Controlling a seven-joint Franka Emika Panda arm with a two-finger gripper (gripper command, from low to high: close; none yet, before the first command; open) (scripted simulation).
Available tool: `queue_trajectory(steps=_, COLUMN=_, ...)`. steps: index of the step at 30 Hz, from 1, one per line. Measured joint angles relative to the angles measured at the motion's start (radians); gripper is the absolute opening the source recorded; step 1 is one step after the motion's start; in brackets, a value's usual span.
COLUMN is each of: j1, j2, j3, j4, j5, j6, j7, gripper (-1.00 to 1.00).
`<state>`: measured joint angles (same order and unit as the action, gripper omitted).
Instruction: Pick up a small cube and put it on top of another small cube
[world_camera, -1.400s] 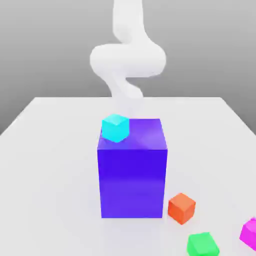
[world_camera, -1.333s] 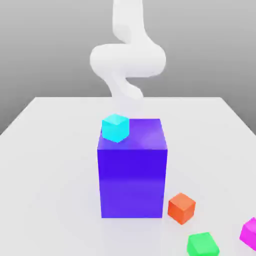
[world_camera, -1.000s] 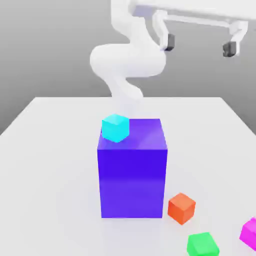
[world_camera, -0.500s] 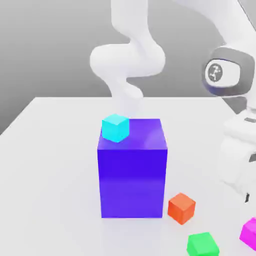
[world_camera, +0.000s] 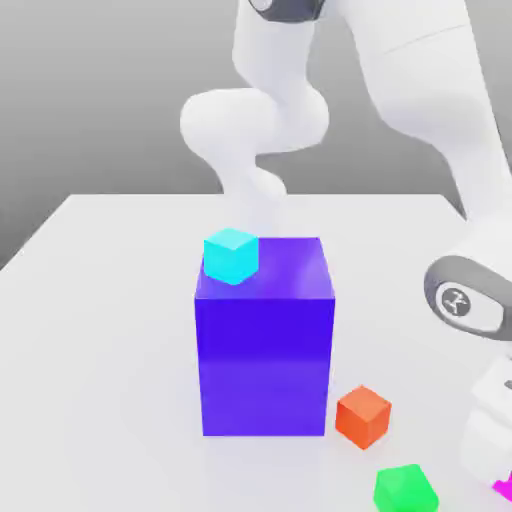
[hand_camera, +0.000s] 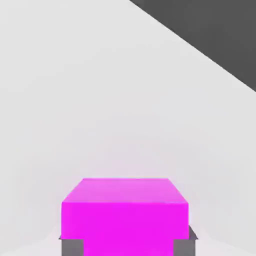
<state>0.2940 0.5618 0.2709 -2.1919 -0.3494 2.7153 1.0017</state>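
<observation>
Magenta small cube: now clamped between the two dark grey fingers of the gripper, one finger at each side face. A second ago the jaws stood wide and high above the table; since then the white arm has swung down to the near right corner of the exterior view and the jaws have closed on this cube. In that view just a sliver of magenta shows at the frame edge, beside the arm's lower link.

White tabletop: the magenta cube appears to rest on it, though contact underneath is hard to confirm from the hand view.

Orange small cube: on the table, just beside the near right corner of the tall blue-violet block. Unmoved.

Green small cube: on the table, nearer than the orange one and between it and the arm. Unmoved.

Cyan small cube: on the left side of the block's top. Unmoved.

Status: grasp judged made; lift and placing onto another small cube not yet done. The green and orange cubes are the nearest candidates.
</observation>
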Motion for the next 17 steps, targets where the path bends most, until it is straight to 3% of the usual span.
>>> queue_trajectory(steps=4, j1=-0.046, j2=-0.122, j3=0.056, j4=-0.032, j5=0.069, j6=-0.088, j7=-0.049, gripper=-1.0)
queue_trajectory(steps=9, j1=-0.194, j2=-0.292, j3=0.001, j4=-0.11, j5=0.214, j6=-0.16, j7=-0.073, gripper=-1.0)
queue_trajectory(steps=13, j1=-0.205, j2=-0.217, j3=-0.045, j4=-0.119, j5=0.192, j6=-0.073, j7=-0.04, gripper=-1.0)
queue_trajectory(steps=14, j1=-0.194, j2=-0.19, j3=-0.059, j4=-0.117, j5=0.183, j6=-0.047, j7=-0.033, gripper=1.0)
queue_trajectory(steps=17, j1=-0.194, j2=-0.19, j3=-0.059, j4=-0.117, j5=0.183, j6=-0.047, j7=-0.033, gripper=1.0)
